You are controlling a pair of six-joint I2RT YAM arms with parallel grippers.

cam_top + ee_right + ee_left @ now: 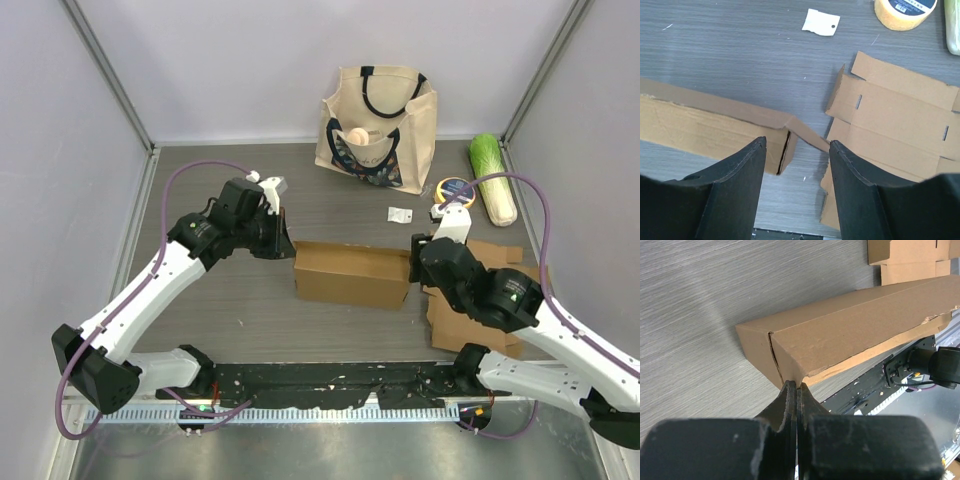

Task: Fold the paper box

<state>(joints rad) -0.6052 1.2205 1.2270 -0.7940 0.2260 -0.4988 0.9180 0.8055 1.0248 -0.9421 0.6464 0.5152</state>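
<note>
Shut, the left hand [796, 386] braces the paper box [850, 325] at its left end so the open right hand [796, 142] can fold its flap [807, 135].

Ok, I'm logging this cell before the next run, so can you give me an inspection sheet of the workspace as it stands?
Surface: dark wood-grain table.
Job's things: paper box lying mid-table, partly folded, with a flap loose at its right end; flat cardboard blanks stacked to its right.
Clutter: tote bag, green vegetable, tape roll and a small paper tag, all towards the back.
Grippers: left gripper shut, tips at the box's left end; right gripper open over the box's right end.
Cables: purple cables loop off each arm.
Surroundings: pale walls with metal corner posts.
</note>
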